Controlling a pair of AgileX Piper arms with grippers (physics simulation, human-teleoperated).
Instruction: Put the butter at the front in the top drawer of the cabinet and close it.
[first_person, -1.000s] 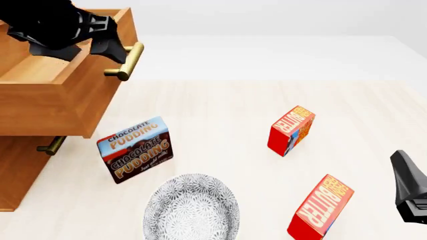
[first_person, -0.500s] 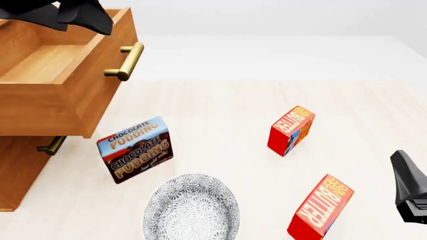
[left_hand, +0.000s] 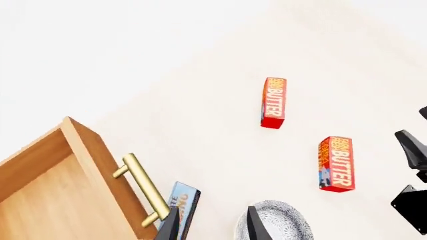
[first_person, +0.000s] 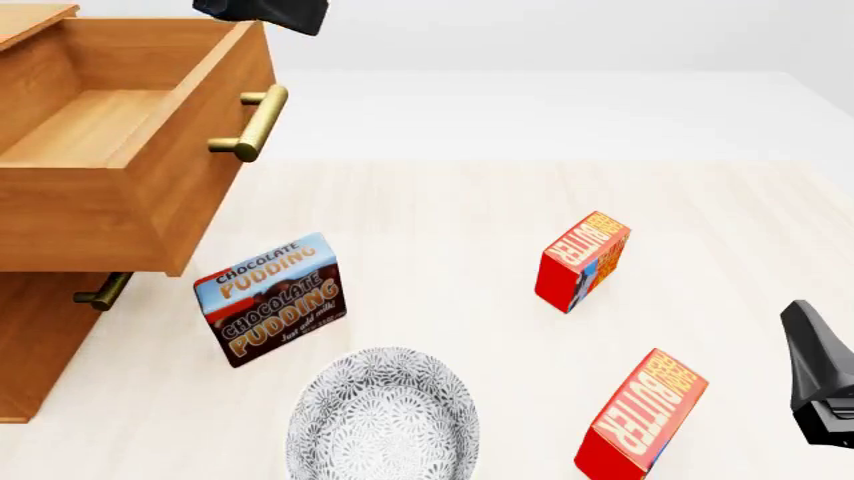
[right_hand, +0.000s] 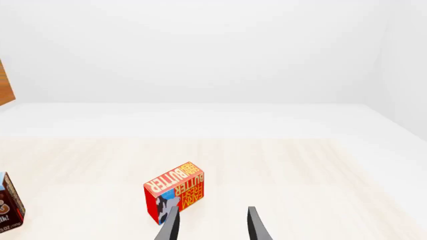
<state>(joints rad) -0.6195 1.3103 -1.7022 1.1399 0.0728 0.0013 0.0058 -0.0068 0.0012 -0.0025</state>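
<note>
While the top drawer (first_person: 127, 150) stood pulled out of the cabinet (first_person: 34, 350) in the front view, its wooden floor was bare and its brass handle (first_person: 254, 122) faced the table (first_person: 441, 220). Below that drawer, near its front corner, stood the pudding box (first_person: 271, 297), and nearer the camera than the box lay a patterned bowl (first_person: 383, 415). Well to the right of the drawer stood the far butter carton (first_person: 583, 260); the butter (first_person: 643, 412), the front one of the two, stood nearer the camera, beside the bowl's right side. A dark part of the left arm (first_person: 260, 12) hung above the drawer's handle, and part of the right arm (first_person: 821, 385) showed just right of the butter.

From the left wrist, the left gripper (left_hand: 212, 226) had its jaws apart and empty, high over the drawer (left_hand: 60, 190), with the bowl (left_hand: 275, 222) and both cartons beyond; the butter (left_hand: 337, 164) stood free on the table.

From the right wrist, the right gripper (right_hand: 212, 225) also had its jaws apart and empty, with one butter carton (right_hand: 175, 191) standing just ahead of its fingertips, untouched.
</note>
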